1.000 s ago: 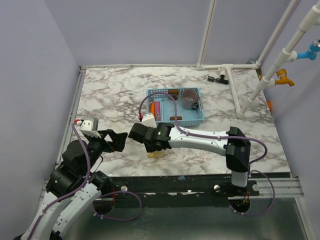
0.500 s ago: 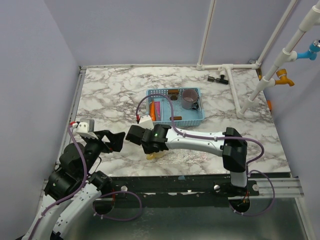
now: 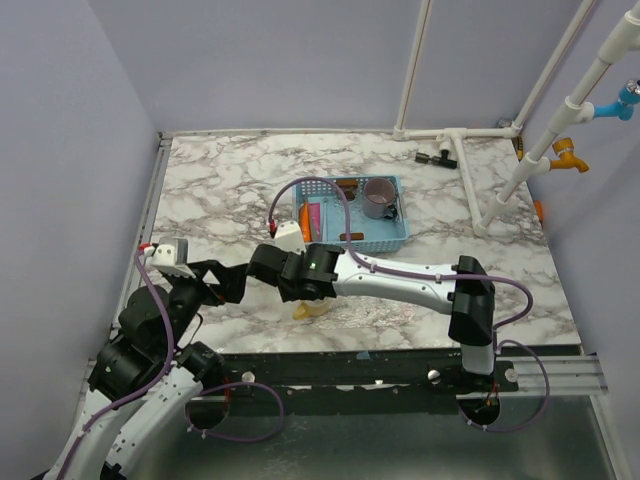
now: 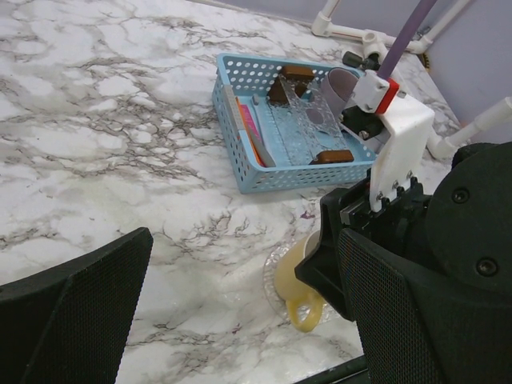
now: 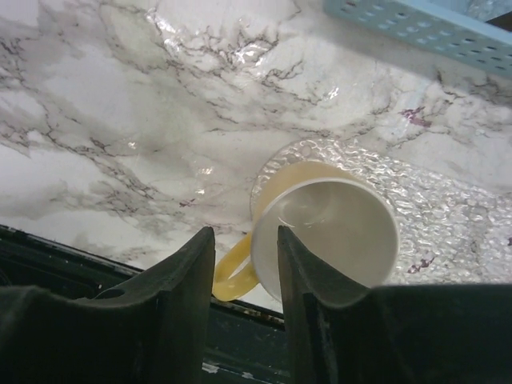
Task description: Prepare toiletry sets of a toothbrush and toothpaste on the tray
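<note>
My right gripper point(image 5: 244, 232) hangs open just above a yellow mug point(image 5: 324, 232) that rests on a clear dimpled saucer point(image 5: 448, 216) near the table's front edge. The mug's handle shows below the gap between the fingers, and nothing is gripped. The mug point(image 3: 308, 309) lies under that gripper point(image 3: 262, 268) in the top view. My left gripper point(image 4: 240, 248) is wide open and empty, to the left of the mug point(image 4: 298, 276). A clear tray with brown handles point(image 4: 308, 124) lies inside a blue basket point(image 4: 232, 140). Thin pink and orange items point(image 4: 250, 132) lean at its left wall; toothbrush and toothpaste cannot be told apart.
A grey-purple cup point(image 3: 379, 197) stands in the blue basket point(image 3: 402, 238). White pipes point(image 3: 480, 180) and a black fitting point(image 3: 436, 156) sit at the back right. The table's front edge runs just below the mug.
The right gripper's jaws have opened from shut and it has drifted slightly up and left over the mug. The left gripper has barely moved.
</note>
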You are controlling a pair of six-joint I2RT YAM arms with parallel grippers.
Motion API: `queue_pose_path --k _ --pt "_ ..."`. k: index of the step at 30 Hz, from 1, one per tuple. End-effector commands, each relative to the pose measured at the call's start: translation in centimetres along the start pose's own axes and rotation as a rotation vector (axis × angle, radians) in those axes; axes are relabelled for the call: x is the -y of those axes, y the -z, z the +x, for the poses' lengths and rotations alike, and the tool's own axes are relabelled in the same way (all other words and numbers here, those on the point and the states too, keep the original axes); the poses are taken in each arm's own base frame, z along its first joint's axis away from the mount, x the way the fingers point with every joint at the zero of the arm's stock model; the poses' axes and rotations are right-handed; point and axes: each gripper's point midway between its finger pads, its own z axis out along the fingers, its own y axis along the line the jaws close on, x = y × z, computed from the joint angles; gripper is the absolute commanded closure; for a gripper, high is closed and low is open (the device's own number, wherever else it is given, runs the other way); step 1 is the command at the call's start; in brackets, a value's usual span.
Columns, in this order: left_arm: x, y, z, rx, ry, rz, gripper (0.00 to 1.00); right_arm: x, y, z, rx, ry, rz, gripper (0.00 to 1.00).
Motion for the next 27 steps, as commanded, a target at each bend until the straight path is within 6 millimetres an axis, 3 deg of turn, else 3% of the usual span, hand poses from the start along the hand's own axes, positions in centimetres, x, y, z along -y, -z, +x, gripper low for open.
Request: queue_pose_path --k 1,7,13,18,27 --pt "-0.4 0.4 -0.5 0.021 0.005 -0.017 0.01 1.8 2.7 -2.9 0.108 0.002 0.061 0.58" --pt "-0.4 0.2 -0.4 0.016 0.003 -0.026 0.01 4.4 3.9 -5.5 0.166 -0.006 0.116 0.57" --pt "-0.6 -0.1 -0.2 0.006 -0.001 -0.037 0.01 8.5 4.1 -8.7 0.213 -0.042 0.159 0.57" --pt "-0.8 -0.2 -0.2 0.001 -0.004 -0.053 0.01 13.0 3.1 -11.5 0.234 -0.093 0.201 0.56" --pt "-1.2 -0.5 0.0 -0.006 -0.008 -0.077 0.01 19.8 -0.6 -15.4 0.246 -0.185 0.273 0.56"
